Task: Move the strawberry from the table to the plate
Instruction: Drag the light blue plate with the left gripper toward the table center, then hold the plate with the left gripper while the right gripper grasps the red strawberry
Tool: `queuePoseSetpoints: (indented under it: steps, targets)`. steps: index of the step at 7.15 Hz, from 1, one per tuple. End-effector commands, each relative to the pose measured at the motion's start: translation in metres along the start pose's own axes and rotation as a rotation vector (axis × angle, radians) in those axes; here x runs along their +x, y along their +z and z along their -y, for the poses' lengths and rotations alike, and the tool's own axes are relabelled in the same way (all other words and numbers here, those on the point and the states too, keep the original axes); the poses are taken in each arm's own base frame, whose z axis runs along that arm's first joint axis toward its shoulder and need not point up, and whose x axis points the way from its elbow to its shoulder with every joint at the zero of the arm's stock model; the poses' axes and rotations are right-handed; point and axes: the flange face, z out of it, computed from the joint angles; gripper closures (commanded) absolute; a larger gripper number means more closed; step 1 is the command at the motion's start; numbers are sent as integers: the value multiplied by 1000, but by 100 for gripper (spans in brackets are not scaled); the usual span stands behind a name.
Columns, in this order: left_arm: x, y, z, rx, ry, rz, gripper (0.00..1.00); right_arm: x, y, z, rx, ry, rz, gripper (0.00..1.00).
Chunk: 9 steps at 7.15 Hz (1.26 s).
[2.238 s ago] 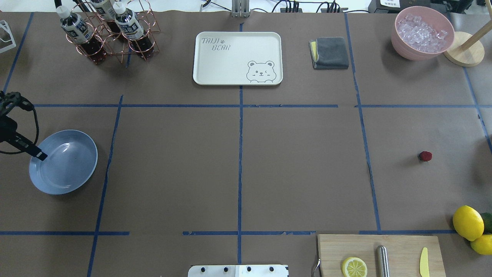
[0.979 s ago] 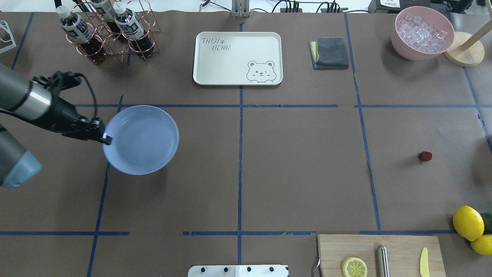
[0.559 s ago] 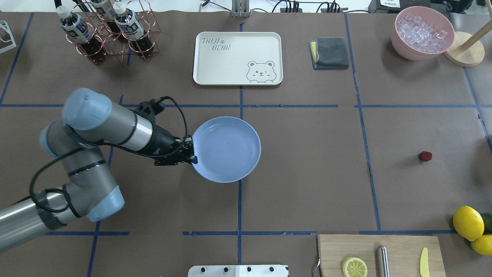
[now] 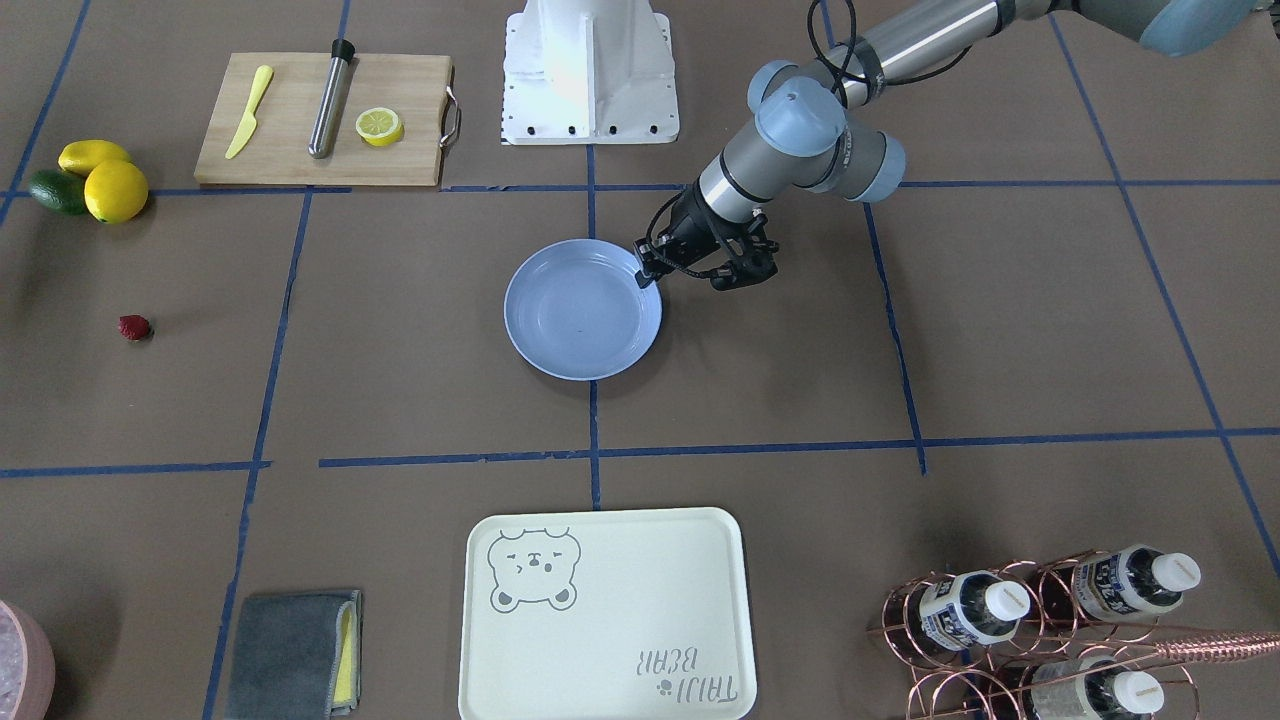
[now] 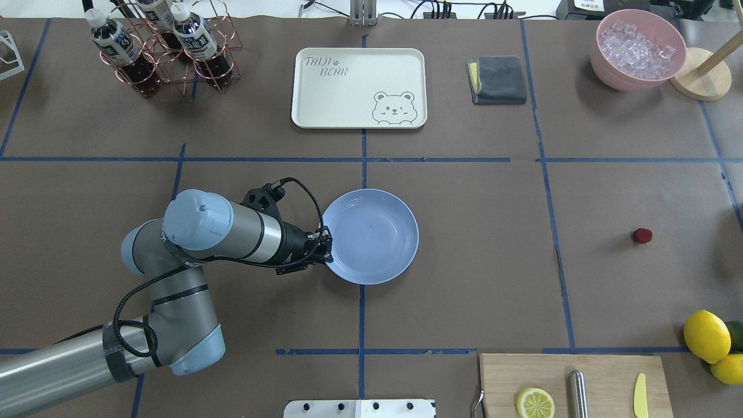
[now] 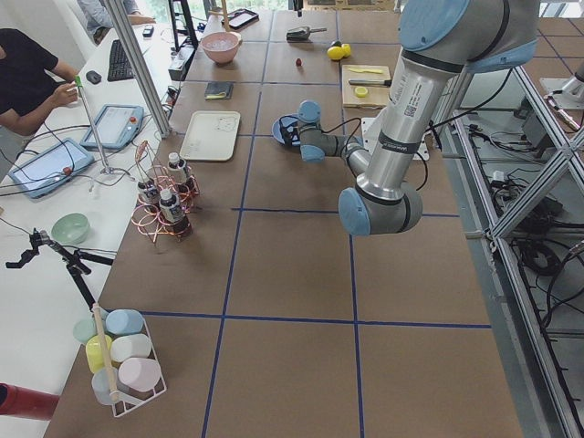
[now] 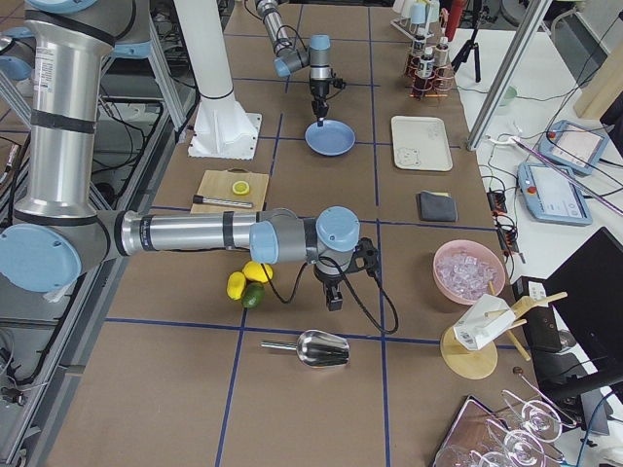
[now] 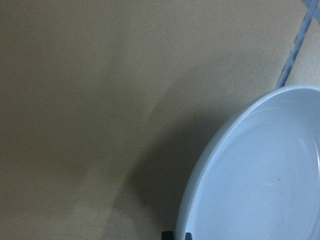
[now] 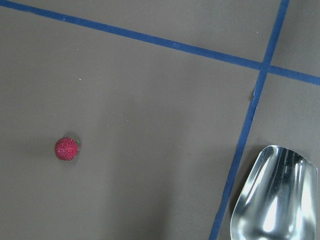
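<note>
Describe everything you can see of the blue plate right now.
The plate is a round, shallow, glossy light-blue dish with a raised rim, plastic-looking, and empty. It lies roughly level over the table's middle, across the centre blue tape line. The left tool pinches its rim on the robot's left side. The wrist view shows a dark shadow under that rim, so it may be slightly raised; I cannot tell for sure.

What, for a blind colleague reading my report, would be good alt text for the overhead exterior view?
The robot's left gripper grips the left rim of a round, glossy light-blue plate, empty, at the middle of a brown paper-covered table gridded with blue tape. A tiny dark-red strawberry lies alone on the table far to the plate's right.
</note>
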Motion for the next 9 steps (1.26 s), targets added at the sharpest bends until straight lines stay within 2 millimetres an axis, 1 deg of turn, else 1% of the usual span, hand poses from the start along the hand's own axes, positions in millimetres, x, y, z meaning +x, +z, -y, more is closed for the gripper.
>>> queuePoseSetpoints:
  steps: [1, 2, 3, 4, 5, 6, 7, 8, 9]
  targets:
    - [-3, -1, 0, 11, -7, 21, 100, 0, 0, 0, 0, 1, 0, 0]
    - [-3, -1, 0, 13, -7, 20, 99, 0, 0, 0, 0, 1, 0, 0]
    - [-5, 0, 1, 14, 1, 25, 57, 0, 0, 0, 0, 1, 0, 0]
    - [-4, 0, 0, 13, 2, 22, 35, -1, 1, 0, 1, 2, 14, 0]
    - [-1, -4, -1, 12, 6, 12, 30, -9, 11, 2, -20, -2, 40, 0]
    - [3, -24, -6, 8, 12, -19, 30, -29, 26, 8, -34, -57, 67, 0]
    - [1, -33, -9, 5, 8, -29, 30, -43, 41, 13, -41, -25, 72, 0]
    - [1, -33, -9, 4, 7, -30, 29, -70, 59, 20, -22, 55, 70, 0]
    - [1, -33, -9, 12, 7, -32, 29, -104, 80, 25, 30, 149, 42, 0]
